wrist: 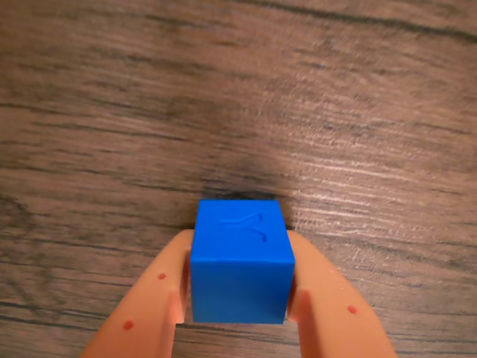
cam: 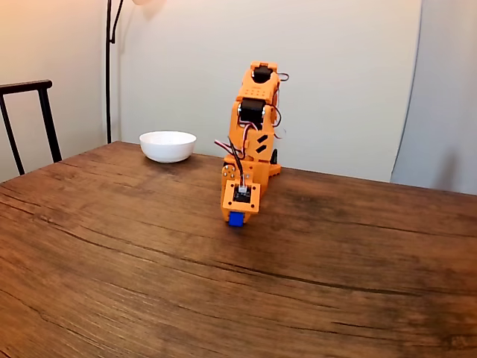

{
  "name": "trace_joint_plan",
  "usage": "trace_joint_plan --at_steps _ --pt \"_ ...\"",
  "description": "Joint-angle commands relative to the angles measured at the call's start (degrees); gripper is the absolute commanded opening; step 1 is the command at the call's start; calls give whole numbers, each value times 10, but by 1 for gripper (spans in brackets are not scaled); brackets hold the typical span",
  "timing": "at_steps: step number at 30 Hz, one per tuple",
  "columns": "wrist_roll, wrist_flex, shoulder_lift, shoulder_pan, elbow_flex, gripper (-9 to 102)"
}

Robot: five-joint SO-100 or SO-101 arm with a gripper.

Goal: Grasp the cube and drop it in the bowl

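End effector (wrist: pixel 240 302) clamps the cube (wrist: pixel 240 261); fixed view adds the bowl (cam: pixel 168 146) well apart.

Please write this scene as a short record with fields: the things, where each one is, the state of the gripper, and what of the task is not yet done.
cube: blue, a raised mark on its top face, between the two orange fingers; low over the table in the fixed view
gripper: shut on the cube
bowl: white, at the far left of the table in the fixed view, apart from the arm
table: dark wood
arm: orange, bent down toward the table
not yet done: cube not in the bowl
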Motion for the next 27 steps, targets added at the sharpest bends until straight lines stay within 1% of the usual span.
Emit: trace_joint_plan --at_steps 1,10,14,16,19,24,27 --pt "2 8 4 2 -11 8" --pt "2 6 14 4 -22 7" --pt "4 26 15 18 -89 7" --pt "22 45 14 30 -133 7" --pt "47 96 14 46 -201 7" --pt "73 222 14 80 -333 7" --pt "78 283 14 101 -409 7"
